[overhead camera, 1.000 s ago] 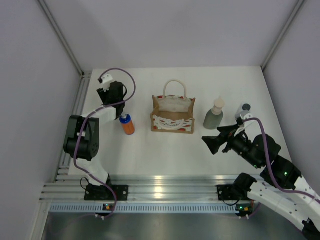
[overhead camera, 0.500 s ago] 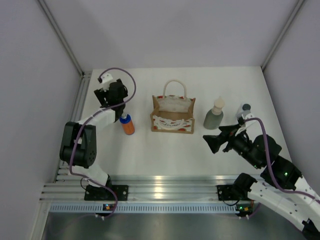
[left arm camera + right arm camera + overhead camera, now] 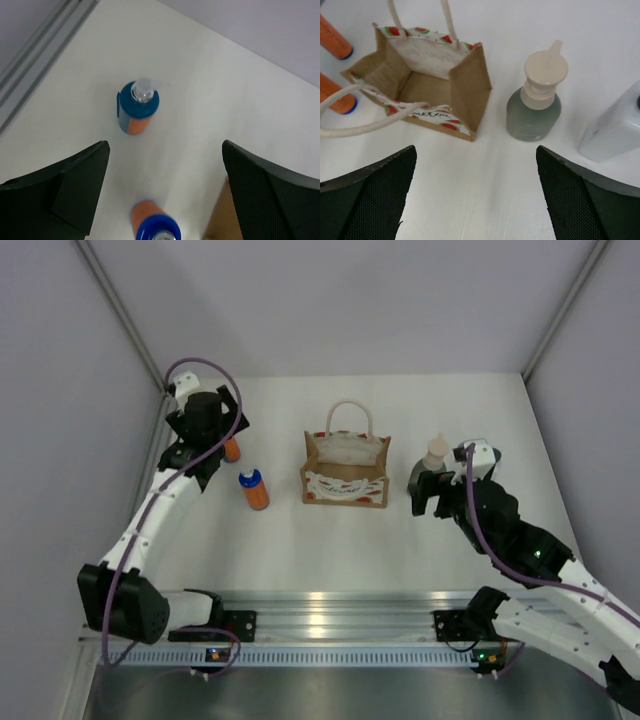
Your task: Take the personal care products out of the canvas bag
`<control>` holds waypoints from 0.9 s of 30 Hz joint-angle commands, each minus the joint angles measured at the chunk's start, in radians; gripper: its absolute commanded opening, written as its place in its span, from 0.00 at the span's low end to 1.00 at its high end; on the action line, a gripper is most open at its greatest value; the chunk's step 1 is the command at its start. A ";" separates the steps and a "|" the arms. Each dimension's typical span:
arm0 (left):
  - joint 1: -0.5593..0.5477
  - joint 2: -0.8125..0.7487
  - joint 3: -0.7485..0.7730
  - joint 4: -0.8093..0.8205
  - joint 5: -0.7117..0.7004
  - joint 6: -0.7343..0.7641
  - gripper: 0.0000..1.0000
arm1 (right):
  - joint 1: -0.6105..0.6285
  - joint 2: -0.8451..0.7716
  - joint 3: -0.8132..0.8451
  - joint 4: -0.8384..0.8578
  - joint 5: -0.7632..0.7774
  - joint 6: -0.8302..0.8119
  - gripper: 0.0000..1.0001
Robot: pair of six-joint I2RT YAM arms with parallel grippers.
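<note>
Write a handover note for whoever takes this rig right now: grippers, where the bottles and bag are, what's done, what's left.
Left gripper: open, empty, over the orange pump bottle and second orange bottle, left of the canvas bag.
Right gripper: open, empty, facing the grey-green bottle and white bottle, right of the bag.
Done: all four bottles stand on the table; none shows inside the bag.
Left: probably nothing; confirm the bag's bottom.

Bottles (image 3: pixel 254 490) left and right of bag (image 3: pixel 345 486)
</note>
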 commanded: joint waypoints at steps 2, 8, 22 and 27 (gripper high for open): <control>-0.007 -0.221 0.004 -0.272 0.175 -0.060 0.98 | -0.011 -0.015 0.077 -0.047 0.197 -0.017 1.00; -0.007 -0.402 0.047 -0.515 0.151 0.072 0.98 | -0.011 -0.050 0.081 -0.145 0.237 -0.020 0.99; -0.010 -0.812 -0.091 -0.633 0.054 0.215 0.98 | -0.011 -0.200 0.078 -0.260 0.302 -0.037 1.00; -0.010 -0.859 -0.143 -0.630 0.106 0.191 0.98 | -0.011 -0.225 0.063 -0.260 0.309 -0.042 0.99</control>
